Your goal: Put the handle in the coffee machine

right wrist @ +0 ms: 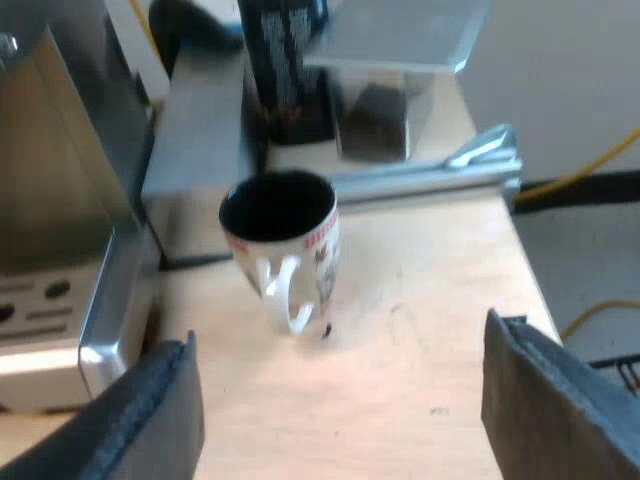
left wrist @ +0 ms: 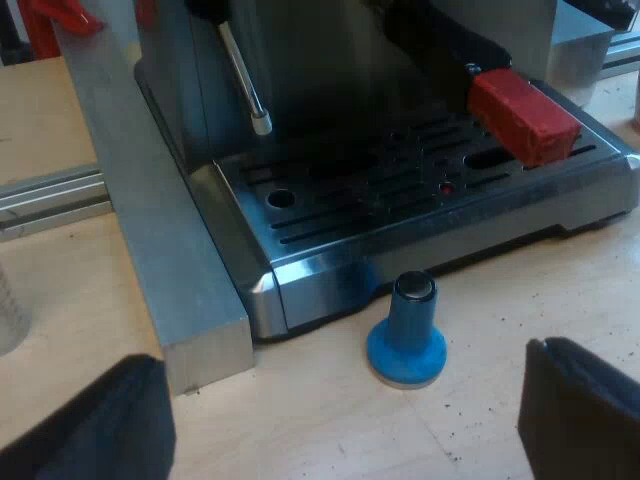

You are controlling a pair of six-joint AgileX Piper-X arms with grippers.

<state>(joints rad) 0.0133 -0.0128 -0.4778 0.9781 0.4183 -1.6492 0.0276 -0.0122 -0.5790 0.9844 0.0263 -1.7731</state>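
Observation:
The espresso machine stands close ahead of my left gripper, its slotted drip tray facing me. The holder's dark handle with its red end juts out over the drip tray from the machine's front. A blue tamper stands upright on the wooden table just before the drip tray, between my open left fingers and a little beyond them. My right gripper is open too, hanging over the table short of a white mug with a dark inside.
A metal block runs along the machine's side, and a steam wand hangs over the tray. In the right wrist view the machine's side stands by the mug, metal blocks lie beyond it, and the table's edge is near.

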